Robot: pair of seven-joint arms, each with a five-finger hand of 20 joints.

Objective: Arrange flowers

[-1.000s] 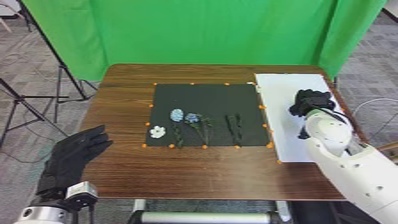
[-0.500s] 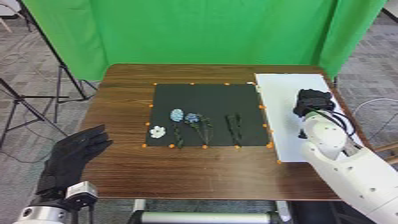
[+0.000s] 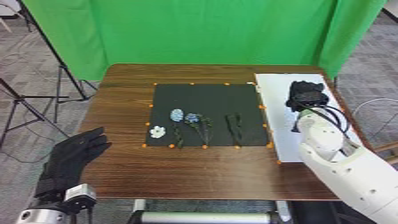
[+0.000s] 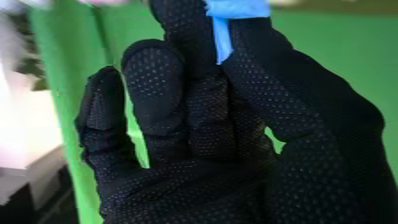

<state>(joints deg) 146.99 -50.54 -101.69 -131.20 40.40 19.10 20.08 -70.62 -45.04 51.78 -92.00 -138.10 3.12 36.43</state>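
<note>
Held nothing in the right hand point(image 3: 306, 94) over the white board point(image 3: 289, 150); needed to go to the black mat point(image 3: 204, 97) on the hand's left.

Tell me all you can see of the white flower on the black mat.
The white flower is small, with a lobed, petal-like outline; I can't make out a stem. It lies near the left edge of the black mat, towards the near corner, left of the blue flowers. Only the mat appears to touch it.
</note>
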